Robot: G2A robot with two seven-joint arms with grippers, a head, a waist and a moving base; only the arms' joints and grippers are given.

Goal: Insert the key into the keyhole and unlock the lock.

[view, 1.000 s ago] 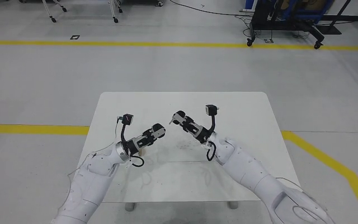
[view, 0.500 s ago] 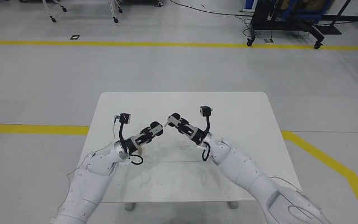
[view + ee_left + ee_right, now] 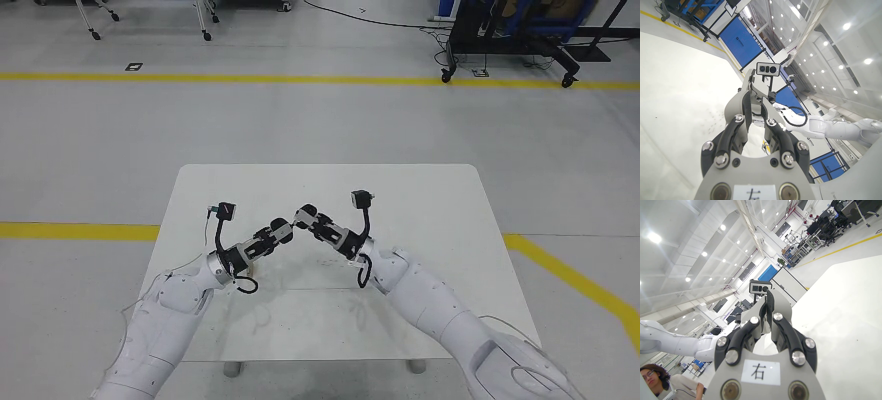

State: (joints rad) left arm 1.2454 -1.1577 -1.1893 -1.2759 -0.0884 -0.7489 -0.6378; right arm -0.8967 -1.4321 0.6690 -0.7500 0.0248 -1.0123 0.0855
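while both arms are held well above the white table (image 3: 420, 200), the left gripper (image 3: 284, 229) and the right gripper (image 3: 299, 214) face each other tip to tip above its middle, just beside one another; whether they touch i cannot tell. in the left wrist view the left one is released: its ribbed black pads (image 3: 746, 108) stand apart, and through the gap show grey parts that i cannot sort out, with the right arm's wrist camera (image 3: 768, 69) straight beyond. in the right wrist view the right one is clenched, its pads drawn close together with barely a slit between; whether something thin is pinched there i cannot tell. the key and the lock are too small or too hidden to make out, so i cannot say where they sit. the tabletop bears a patch of faint dark scuffs (image 3: 715, 117). on the floor beyond the table run yellow lines (image 3: 300, 78), and a black wheeled frame (image 3: 520, 45) stands at the far right.
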